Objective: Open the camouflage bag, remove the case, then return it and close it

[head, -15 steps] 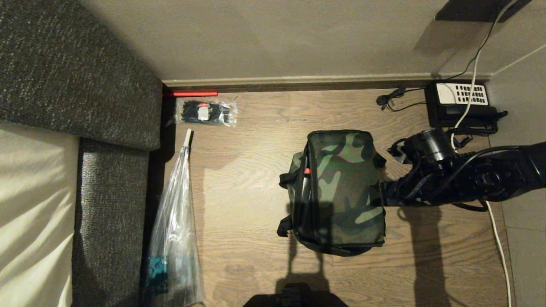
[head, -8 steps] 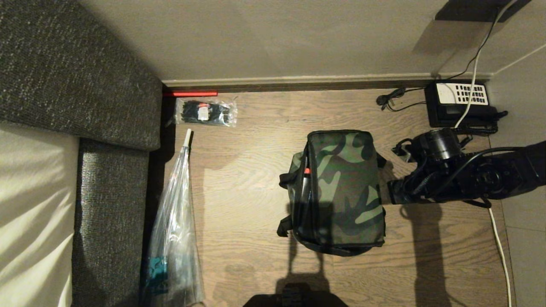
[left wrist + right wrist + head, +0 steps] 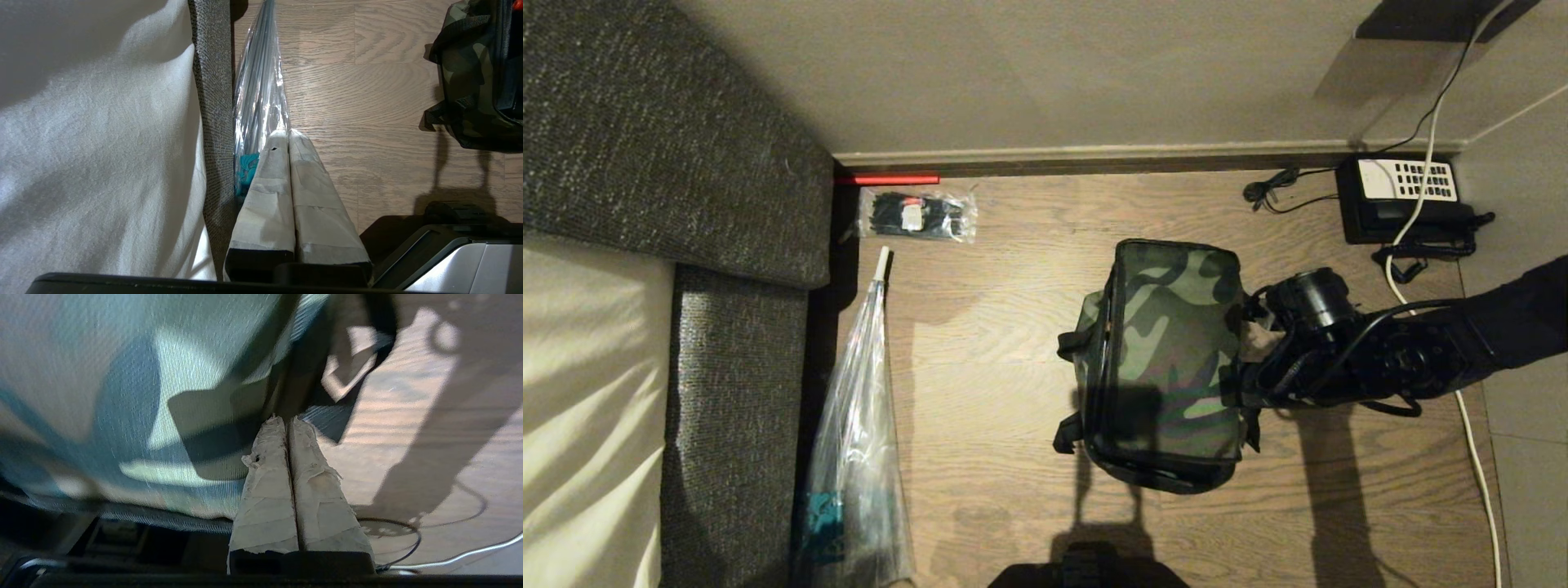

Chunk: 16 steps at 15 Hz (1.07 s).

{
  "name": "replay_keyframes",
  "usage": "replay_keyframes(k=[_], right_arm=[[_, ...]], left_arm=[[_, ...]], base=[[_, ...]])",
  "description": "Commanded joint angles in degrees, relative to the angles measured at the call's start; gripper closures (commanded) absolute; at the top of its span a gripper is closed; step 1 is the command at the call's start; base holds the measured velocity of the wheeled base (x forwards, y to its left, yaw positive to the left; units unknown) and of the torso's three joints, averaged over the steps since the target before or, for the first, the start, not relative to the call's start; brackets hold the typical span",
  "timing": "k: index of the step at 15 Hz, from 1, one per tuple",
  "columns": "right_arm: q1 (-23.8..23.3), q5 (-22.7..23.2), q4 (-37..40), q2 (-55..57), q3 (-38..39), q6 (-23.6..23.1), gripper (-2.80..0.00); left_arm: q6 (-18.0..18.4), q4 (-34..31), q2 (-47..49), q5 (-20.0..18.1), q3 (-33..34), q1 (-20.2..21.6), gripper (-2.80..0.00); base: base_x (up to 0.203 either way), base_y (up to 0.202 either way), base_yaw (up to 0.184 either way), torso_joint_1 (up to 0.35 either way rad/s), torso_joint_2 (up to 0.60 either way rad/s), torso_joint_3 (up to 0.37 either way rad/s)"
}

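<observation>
**Right gripper at the camouflage bag's side**

The left gripper [image 3: 288,132] hangs over the floor beside the bed, jaws together. Further out, the camouflage bag [image 3: 1172,351] sits on the wooden floor [image 3: 1005,327], green-brown-black top panel up, black straps at its sides. The right gripper [image 3: 288,418], jaws together, presses against its right edge. A telephone [image 3: 1405,200] stands by the wall.

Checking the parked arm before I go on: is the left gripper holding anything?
No: the left gripper is shut with its fingers pressed together on nothing, above the wooden floor.
</observation>
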<state>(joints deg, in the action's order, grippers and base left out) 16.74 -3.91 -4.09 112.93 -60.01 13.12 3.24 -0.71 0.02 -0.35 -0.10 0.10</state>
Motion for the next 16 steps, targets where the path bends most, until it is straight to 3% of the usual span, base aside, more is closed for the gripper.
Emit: replay_keyframes(k=[1,3,11,16], right_arm=[[3.2,0.0,0.3,1.0,0.4,2.2,0.00],[5.1,0.0,0.6,1.1,0.2,5.6,0.00],[7.4,-0.1,-0.2,1.9,0.1,6.3,0.00],[5.2,0.7,0.3,-9.2,4.1,5.2,0.00]], left_arm=[[0.0,0.0,-0.1,0.0,0.0,0.0,0.00],[0.1,0.0,-0.2,0.0,0.0,0.0,0.00],[0.0,0.0,-0.2,0.0,0.0,0.0,0.00],[0.0,0.0,-0.1,0.0,0.0,0.1,0.00]], base=[[0.000,0.000,0.000,0.000,0.00,0.000],[0.000,0.000,0.000,0.000,0.00,0.000],[0.000,0.000,0.000,0.000,0.00,0.000],[0.000,0.000,0.000,0.000,0.00,0.000]])
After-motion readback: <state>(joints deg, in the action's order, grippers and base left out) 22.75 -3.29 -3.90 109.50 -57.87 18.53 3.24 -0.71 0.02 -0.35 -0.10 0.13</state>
